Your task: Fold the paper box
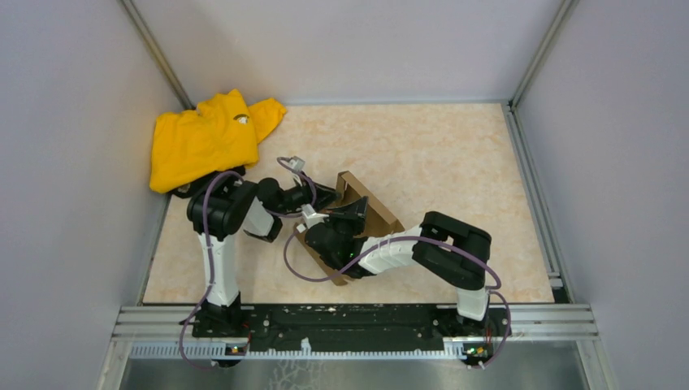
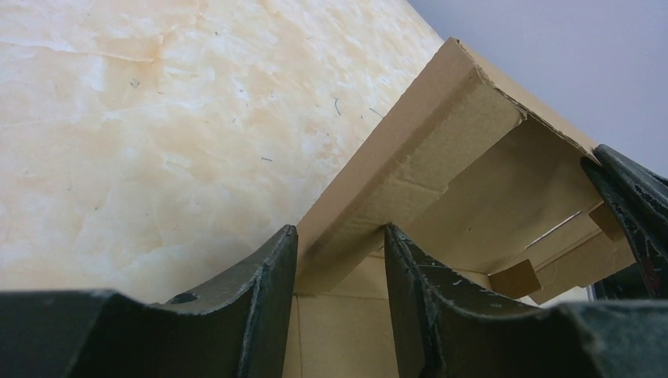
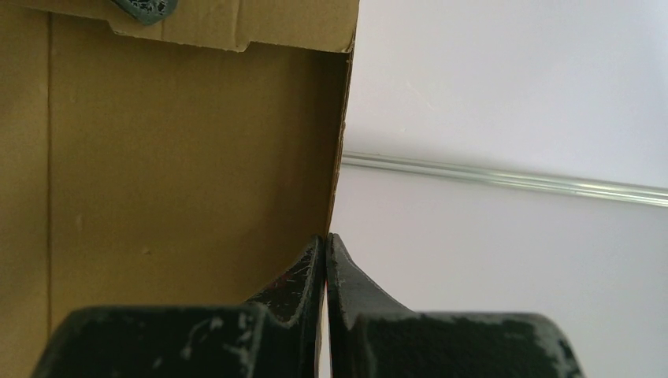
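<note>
Currently we locate the box [image 1: 370,213] on the table [image 1: 439,154], on the near side of the garment [image 1: 203,142] and to its right, well apart from it. The box is partly erected, with one folded wall [image 2: 410,157] raised. The left gripper [image 2: 339,236] stands about half open astride that wall, and it has yet to close on the box. The right gripper [image 3: 325,242] is fully closed, its tips at the free edge of an upright panel [image 3: 189,157]. The cardboard appears pinched there, and we judge that it holds rather than presses. Several faults are possible. The wall may slip from the left jaws and spring flat if they close too lightly. The closed right tips may slide off the panel edge. The box may skid on the smooth table under a sideways push. Both grippers work close together at the box and may collide. No writing is legible: the cardboard is unprinted, and a small mark on the garment is too small to read.
</note>
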Motion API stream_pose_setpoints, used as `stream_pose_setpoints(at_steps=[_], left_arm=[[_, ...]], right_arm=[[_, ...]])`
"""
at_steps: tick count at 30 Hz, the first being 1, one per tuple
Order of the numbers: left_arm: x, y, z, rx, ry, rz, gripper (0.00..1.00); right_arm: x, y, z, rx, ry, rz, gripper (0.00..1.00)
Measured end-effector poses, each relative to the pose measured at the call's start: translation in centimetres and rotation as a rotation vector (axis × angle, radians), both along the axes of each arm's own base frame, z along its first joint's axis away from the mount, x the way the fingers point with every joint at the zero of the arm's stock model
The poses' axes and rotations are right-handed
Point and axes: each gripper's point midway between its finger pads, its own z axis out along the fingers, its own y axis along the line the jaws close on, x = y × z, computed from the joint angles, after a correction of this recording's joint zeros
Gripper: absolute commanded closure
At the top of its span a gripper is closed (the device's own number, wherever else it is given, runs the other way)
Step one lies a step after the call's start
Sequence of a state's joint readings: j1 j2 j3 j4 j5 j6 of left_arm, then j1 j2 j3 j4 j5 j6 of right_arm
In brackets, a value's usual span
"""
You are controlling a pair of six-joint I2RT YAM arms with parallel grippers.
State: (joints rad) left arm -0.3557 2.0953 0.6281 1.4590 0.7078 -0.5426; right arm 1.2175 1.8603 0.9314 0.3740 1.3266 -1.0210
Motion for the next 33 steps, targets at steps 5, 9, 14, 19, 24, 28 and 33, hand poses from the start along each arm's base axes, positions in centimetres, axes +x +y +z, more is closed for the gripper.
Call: stream_pose_setpoints(at_steps=[5,9,14,19,24,28,33], left_arm=[[0.3,-0.2,0.0,0.006,-0.01,0.004,0.55],[0.4,-0.3,-0.2,0.014,-0.006,0.012,0.58],[0.9,-0.1,-0.6,0.03,0.005,0.034,0.67],[1.2,-0.4,-0.9,0.044,0.006,0.046,0.69],[1.4,-0.5,-0.9,0.049,0.007,0.055,0.72],[1.5,-0.5,-0.9,0.05,0.008,0.061,0.68],[1.6,-0.5,-1.3,0.058,0.018,0.075,0.59]], right_arm=[[0.0,0.0,0.0,0.001,0.0,0.001,1.0],[0.0,0.1,0.0,0.002,0.001,0.002,1.0],[0.1,0.5,0.2,0.016,0.003,0.013,1.0],[0.2,0.8,0.2,0.022,0.005,0.022,1.0],[0.1,0.9,0.2,0.023,0.008,0.026,1.0],[0.1,0.9,0.0,0.021,0.013,0.028,1.0],[0.1,1.0,0.0,0.03,0.015,0.028,1.0]])
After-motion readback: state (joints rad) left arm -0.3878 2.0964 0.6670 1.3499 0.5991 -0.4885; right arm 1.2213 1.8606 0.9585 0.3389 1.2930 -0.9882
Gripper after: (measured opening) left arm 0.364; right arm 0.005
